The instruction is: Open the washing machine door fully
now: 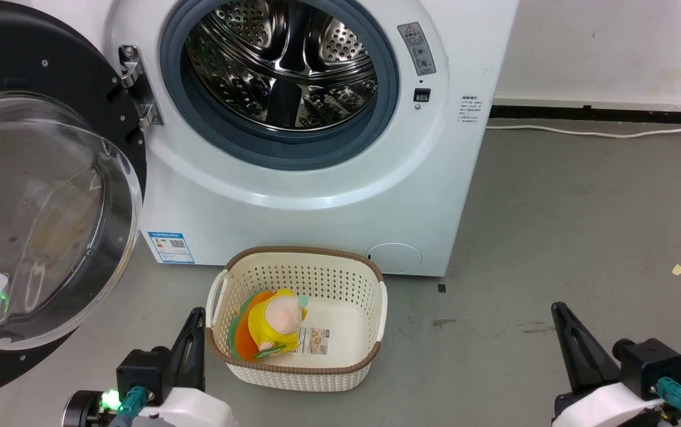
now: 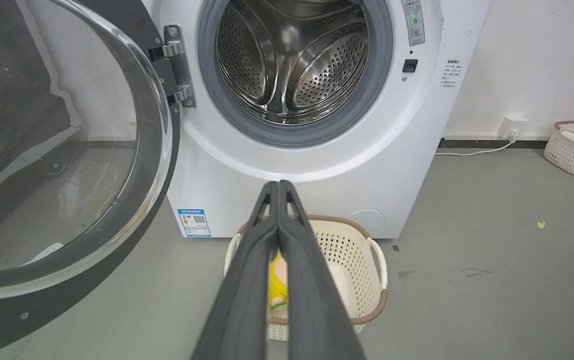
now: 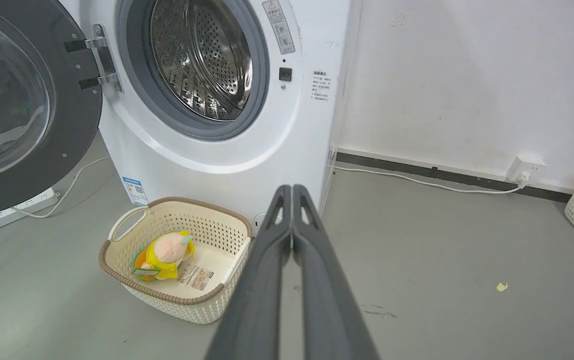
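Left hand (image 2: pixel 278 185) closed, empty, washing machine door (image 1: pixel 44 201) wide open

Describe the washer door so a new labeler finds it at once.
Start at the white washing machine. A metal hinge on its left carries the washing machine door, swung open. It's a glossy black disc with a bulging clear glass bowl, unlike the grey-rimmed steel drum opening or the small white flap low down.

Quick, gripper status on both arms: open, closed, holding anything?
Left gripper: closed, holding nothing.
Right gripper: closed, holding nothing.
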Robot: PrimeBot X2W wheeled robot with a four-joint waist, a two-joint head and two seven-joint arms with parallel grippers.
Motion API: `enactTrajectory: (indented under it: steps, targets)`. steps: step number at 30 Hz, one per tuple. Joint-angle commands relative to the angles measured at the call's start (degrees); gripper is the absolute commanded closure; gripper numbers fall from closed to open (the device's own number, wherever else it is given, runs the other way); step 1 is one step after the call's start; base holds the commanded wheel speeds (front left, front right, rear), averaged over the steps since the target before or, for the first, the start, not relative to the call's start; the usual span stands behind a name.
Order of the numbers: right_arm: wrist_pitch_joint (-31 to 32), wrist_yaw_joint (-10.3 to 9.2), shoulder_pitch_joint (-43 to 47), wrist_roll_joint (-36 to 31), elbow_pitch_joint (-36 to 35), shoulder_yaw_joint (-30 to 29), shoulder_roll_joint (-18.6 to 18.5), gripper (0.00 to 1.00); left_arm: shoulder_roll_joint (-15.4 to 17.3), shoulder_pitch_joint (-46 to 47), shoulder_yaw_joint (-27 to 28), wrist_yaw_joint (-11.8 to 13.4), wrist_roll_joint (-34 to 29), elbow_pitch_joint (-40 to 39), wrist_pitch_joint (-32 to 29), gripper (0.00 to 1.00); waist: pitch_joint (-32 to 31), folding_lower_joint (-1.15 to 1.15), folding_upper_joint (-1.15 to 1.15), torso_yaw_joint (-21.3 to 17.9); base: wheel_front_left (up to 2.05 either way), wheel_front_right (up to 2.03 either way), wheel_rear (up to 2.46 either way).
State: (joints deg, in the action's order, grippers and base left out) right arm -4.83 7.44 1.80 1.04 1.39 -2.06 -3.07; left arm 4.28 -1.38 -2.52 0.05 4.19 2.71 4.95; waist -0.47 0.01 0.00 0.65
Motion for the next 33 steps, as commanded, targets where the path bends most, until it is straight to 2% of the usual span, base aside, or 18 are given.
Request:
enactTrajectory:
  steps: [1,33]
  targets:
    - [0.36,0.03,-0.84,-0.23,-0.43,0.22,0.13,1.0,-0.33,0.66,0.43,-0.03,-0.63,-0.52,-0.5,1.0,0.02,0.0,0.0,-0.03,0.0,0.0,0.0]
    - [4.12,0.04,-1.65,-0.91,-1.24,1.77,0.18,1.0,-1.23,1.27,2.19,-0.05,-3.63,-2.36,-4.25,1.0,0.4,-0.01,0.0,-0.55,0.0,0.0,0.0]
